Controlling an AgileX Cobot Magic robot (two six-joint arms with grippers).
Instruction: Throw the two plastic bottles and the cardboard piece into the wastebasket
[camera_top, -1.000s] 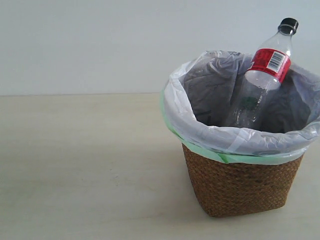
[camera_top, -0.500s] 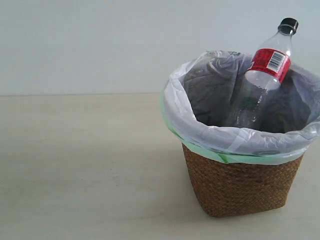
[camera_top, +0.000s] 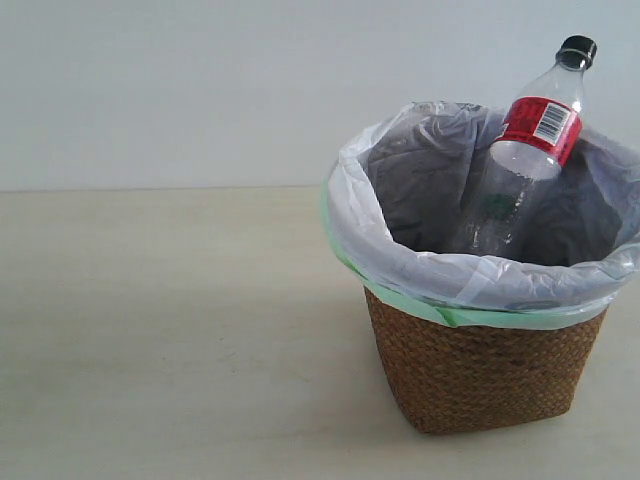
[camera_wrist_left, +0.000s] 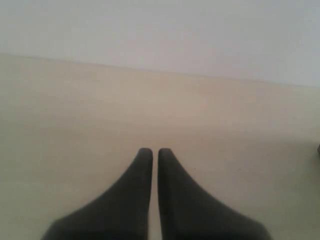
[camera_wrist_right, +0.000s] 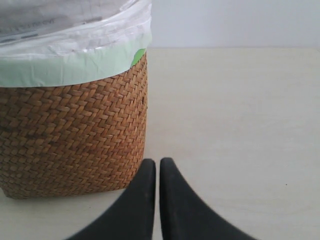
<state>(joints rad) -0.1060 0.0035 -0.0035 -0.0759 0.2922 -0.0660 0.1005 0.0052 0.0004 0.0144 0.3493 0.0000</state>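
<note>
The brown woven wastebasket stands at the right of the exterior view, lined with a white bag with a green edge. The black-capped, red-labelled bottle leans inside it, neck sticking out above the rim. A green patch shows through that bottle low in the basket; I cannot tell what it is. The green-capped bottle and the cardboard piece are out of sight. My left gripper is shut over bare table with nothing in it. My right gripper is shut and empty, just beside the wastebasket wall. Neither gripper shows in the exterior view.
A pale wooden table stretches to the left of the basket and meets a plain light wall behind. A small dark object sits at the edge of the left wrist view.
</note>
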